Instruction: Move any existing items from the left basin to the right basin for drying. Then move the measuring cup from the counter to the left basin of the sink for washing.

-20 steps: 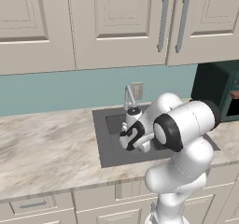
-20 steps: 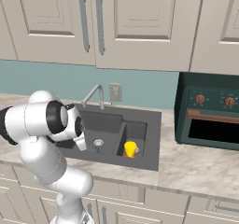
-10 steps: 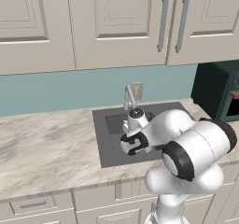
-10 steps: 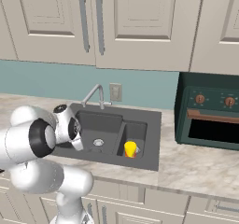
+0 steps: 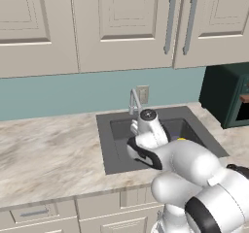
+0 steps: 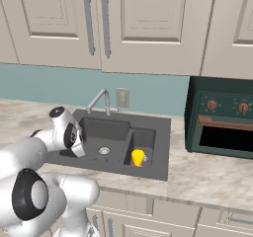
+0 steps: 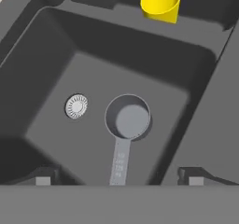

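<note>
The measuring cup (image 7: 127, 120) lies flat on the floor of the left basin (image 7: 116, 55), beside the round drain (image 7: 76, 106); its thin handle (image 7: 119, 164) points toward my hand. My gripper (image 7: 119, 178) hangs above the handle, open, with both fingertips (image 7: 42, 178) apart from the cup and nothing between them. The yellow cup-like item (image 6: 138, 157) stands upright in the narrower right basin (image 6: 144, 136); its rim (image 5: 181, 140) peeks past my arm, and it shows again in the hand view (image 7: 161, 3).
A slim silver faucet (image 6: 99, 100) rises behind the sink. A dark green oven (image 6: 220, 125) stands on the counter (image 5: 48, 149) to the right. My own bulky arm (image 5: 194, 164) lies over the sink's front rim. Cabinets hang overhead.
The jaws have spread a little wider. My hand has lifted above the left basin, and my elbow has swung low toward the front. The measuring cup stays on the basin floor.
</note>
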Robot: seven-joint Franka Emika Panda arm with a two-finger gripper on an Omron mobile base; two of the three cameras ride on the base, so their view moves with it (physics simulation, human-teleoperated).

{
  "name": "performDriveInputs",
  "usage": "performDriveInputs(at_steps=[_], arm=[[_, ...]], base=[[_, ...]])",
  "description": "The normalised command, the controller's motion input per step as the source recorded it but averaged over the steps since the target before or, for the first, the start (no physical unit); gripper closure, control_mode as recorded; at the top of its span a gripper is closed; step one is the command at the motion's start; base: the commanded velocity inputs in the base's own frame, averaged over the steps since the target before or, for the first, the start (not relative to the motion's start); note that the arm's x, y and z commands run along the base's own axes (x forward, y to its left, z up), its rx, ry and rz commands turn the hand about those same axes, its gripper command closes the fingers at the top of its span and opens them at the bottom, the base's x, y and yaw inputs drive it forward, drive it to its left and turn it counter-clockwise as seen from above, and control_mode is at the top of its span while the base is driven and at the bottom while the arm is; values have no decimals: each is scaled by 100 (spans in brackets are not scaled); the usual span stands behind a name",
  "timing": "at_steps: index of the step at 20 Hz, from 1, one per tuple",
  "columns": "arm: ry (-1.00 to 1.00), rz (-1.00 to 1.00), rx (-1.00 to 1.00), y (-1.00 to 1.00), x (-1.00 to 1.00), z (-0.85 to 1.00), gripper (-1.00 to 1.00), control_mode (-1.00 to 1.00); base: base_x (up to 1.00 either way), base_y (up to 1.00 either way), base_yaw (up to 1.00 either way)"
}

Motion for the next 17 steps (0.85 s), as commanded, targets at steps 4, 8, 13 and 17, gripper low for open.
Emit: performDriveInputs(at_steps=[4,8,13,17], arm=[[0,0,-1,4,-10,61,-100,-100],[0,0,-3,7,-14,53,-100,-100],[0,0,-3,13,-17,34,-100,-100],[1,0,-2,8,0,0,-100,-100]], base=[[0,0,0],[0,0,0],[0,0,0],[0,0,0]])
